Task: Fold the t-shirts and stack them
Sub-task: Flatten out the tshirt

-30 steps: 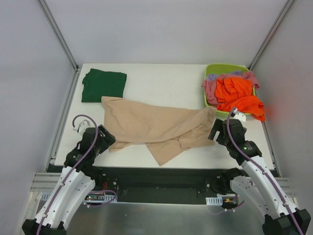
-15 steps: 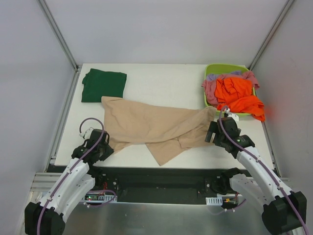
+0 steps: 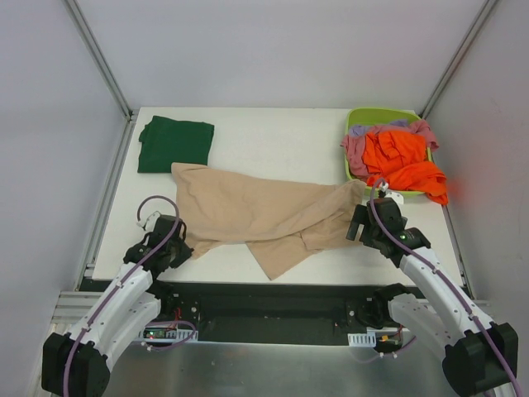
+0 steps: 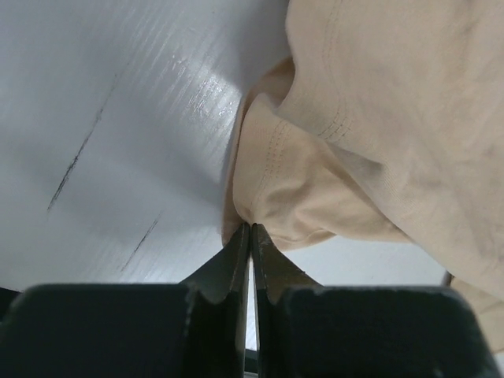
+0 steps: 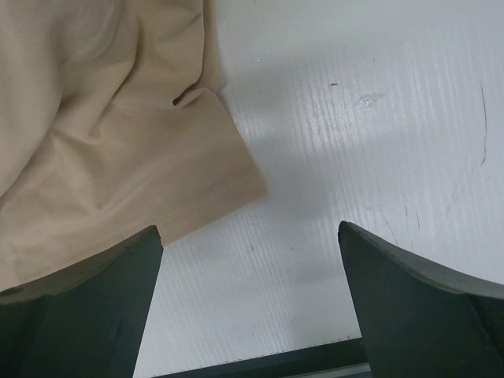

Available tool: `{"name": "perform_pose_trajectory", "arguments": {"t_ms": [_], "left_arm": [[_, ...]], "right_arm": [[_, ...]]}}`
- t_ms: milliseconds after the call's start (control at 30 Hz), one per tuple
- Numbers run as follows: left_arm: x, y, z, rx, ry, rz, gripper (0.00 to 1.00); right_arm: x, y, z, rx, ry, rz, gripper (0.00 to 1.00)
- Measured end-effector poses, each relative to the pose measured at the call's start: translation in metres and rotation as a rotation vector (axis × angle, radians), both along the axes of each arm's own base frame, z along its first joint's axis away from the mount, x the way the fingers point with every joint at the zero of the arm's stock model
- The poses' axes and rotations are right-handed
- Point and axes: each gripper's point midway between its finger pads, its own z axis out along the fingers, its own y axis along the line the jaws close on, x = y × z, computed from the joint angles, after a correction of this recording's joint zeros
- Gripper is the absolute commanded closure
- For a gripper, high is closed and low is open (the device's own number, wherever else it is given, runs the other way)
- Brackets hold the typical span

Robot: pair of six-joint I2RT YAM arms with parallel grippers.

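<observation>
Left tool (image 4: 251, 235) is pinched shut on the near-left edge of the beige t-shirt (image 3: 264, 215), which sprawls crumpled across the counter (image 3: 273, 141) — the spreading-out step, I judge. Right tool (image 5: 248, 230) gapes open at the shirt's right hem, holding nothing — next it should grip that hem, then both pull taut.

White arms (image 3: 124, 313), black grippers (image 4: 250, 230) (purple cables (image 3: 151, 201))

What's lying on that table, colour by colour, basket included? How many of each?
Beige shirt: 1
Dark green shirt: 1
Lime-green basket: 1
Orange cloth: at least 1
Pink cloth: at least 1
Lilac cloth: at least 1
Total: at least 6; the heap in the basket may hide more.
</observation>
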Motion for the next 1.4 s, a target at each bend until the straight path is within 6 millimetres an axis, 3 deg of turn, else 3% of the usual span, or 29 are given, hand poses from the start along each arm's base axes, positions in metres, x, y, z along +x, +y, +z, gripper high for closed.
{"name": "perform_pose_trajectory", "arguments": {"t_ms": [333, 433, 567, 967, 1167, 1400], "left_arm": [[0.013, -0.007, 0.023, -0.038, -0.143, -0.041, 1.0], [0.016, -0.008, 0.031, -0.045, -0.19, -0.055, 1.0], [0.017, -0.009, 0.035, -0.045, -0.213, -0.073, 1.0], [0.018, -0.012, 0.039, -0.044, -0.24, -0.118, 1.0], [0.018, -0.012, 0.037, -0.044, -0.245, -0.119, 1.0], [0.018, -0.012, 0.036, -0.044, -0.243, -0.118, 1.0]], "right_arm": [[0.0, 0.0, 0.001, 0.012, -0.006, -0.017, 0.01], [-0.003, -0.004, -0.003, 0.021, 0.007, -0.052, 0.09], [-0.008, -0.005, -0.014, 0.04, 0.059, -0.07, 0.27], [-0.009, 0.003, -0.06, 0.026, 0.25, -0.072, 0.38], [0.012, 0.01, -0.061, 0.026, 0.249, -0.063, 0.52], [0.024, 0.014, -0.061, 0.022, 0.245, -0.06, 0.53]]}}
